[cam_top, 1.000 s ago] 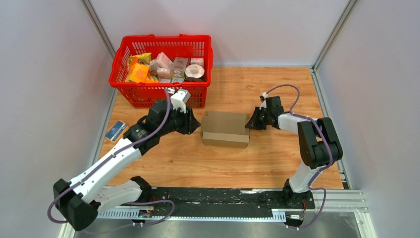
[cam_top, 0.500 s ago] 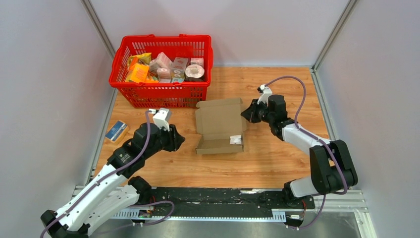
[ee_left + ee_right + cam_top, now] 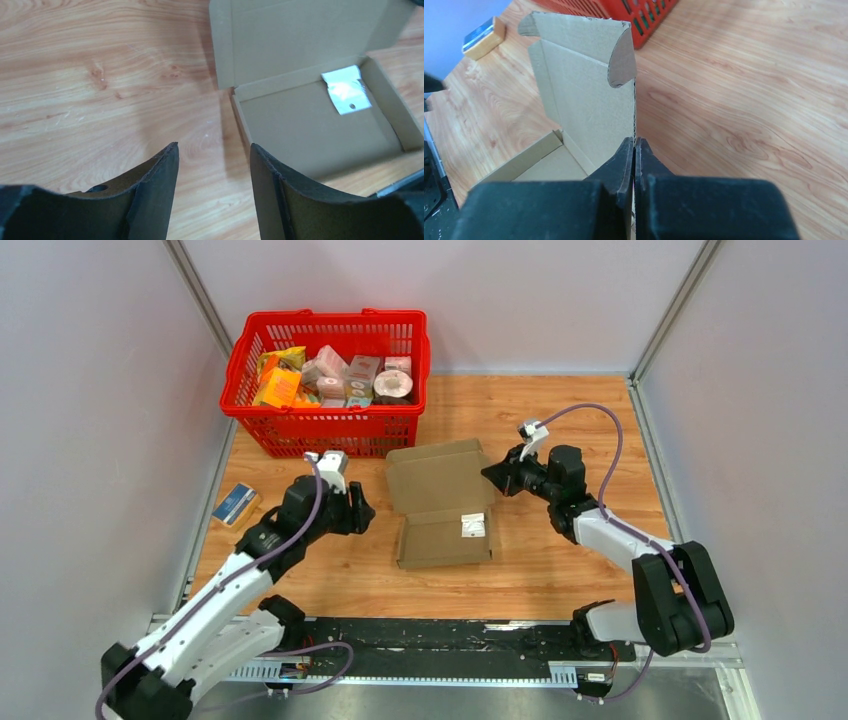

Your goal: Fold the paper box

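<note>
In the left wrist view, the lid of the brown corrugated cardboard box (image 3: 310,125) runs out past the top edge, and the tray's near corner sits behind one of the left fingers (image 3: 280,200). The small white slip (image 3: 346,89) in the tray is too blurred to identify. In the right wrist view, the black right fingers (image 3: 619,165) cover most of the tray, and the lid's edge vanishes into the seam between them. The top edge there cuts off the red plastic basket (image 3: 649,20). The small blue-and-tan packet (image 3: 483,36) is blurred. From above, the print on the groceries (image 3: 335,375) is too small to read.

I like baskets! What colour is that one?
The basket is red, clearest in the top view.
</note>
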Controlling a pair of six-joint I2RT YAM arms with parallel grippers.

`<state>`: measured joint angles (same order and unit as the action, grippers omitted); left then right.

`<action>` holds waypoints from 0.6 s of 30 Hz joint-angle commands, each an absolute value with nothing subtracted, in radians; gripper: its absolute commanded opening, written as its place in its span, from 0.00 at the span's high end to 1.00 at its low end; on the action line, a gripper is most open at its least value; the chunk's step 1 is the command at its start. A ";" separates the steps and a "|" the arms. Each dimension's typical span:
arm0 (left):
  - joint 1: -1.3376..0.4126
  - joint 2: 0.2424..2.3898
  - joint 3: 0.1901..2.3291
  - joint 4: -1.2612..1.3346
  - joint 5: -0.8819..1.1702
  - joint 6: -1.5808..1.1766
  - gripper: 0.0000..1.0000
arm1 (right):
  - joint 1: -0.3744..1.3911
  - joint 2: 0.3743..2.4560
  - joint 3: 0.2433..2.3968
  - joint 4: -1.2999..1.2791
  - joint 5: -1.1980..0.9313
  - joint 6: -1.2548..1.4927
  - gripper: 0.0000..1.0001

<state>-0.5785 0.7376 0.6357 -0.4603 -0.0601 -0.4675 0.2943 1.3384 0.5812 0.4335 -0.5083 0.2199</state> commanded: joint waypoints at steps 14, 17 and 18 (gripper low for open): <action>-0.417 1.388 0.874 -0.081 0.198 -0.275 0.38 | 0.325 1.258 0.566 0.523 -0.568 0.173 1.00; -0.391 1.434 0.896 -0.059 0.218 -0.259 0.38 | 0.325 1.258 0.565 0.523 -0.575 0.170 1.00; -0.388 1.437 0.888 -0.049 0.222 -0.255 0.38 | 0.325 1.261 0.565 0.523 -0.575 0.172 1.00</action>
